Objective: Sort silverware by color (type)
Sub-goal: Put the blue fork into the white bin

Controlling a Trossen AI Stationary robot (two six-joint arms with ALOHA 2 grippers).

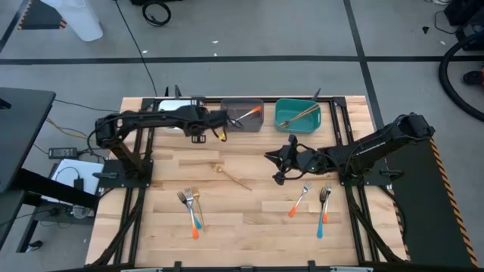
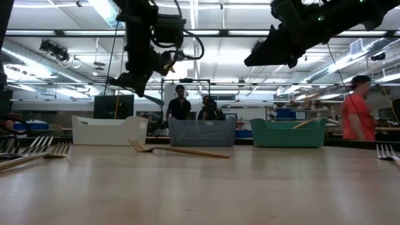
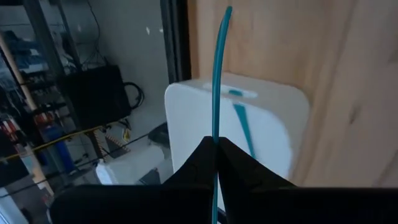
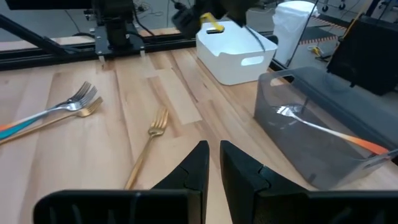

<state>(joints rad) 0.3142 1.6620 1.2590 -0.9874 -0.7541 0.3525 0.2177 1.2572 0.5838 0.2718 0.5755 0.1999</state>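
I'm looking at a light wood butcher-block table (image 1: 249, 227). Along its far edge sit three bins: white (image 1: 175, 107), grey (image 1: 243, 115), teal (image 1: 297, 114). A gold fork (image 1: 234, 178) lies loose mid-table. Near my left there's a small bunch of forks (image 1: 191, 208), near my right an orange-handled fork (image 1: 299, 200) beside a blue-handled one (image 1: 324, 210).

1. Pale wooden table (image 1: 249, 227), planked, with a smooth matt finish.
2. On the table, a glossy gold metal fork (image 4: 148, 148).
3. Beside it, a translucent grey plastic bin (image 4: 323, 140) and a smooth white plastic bin (image 4: 235, 55).
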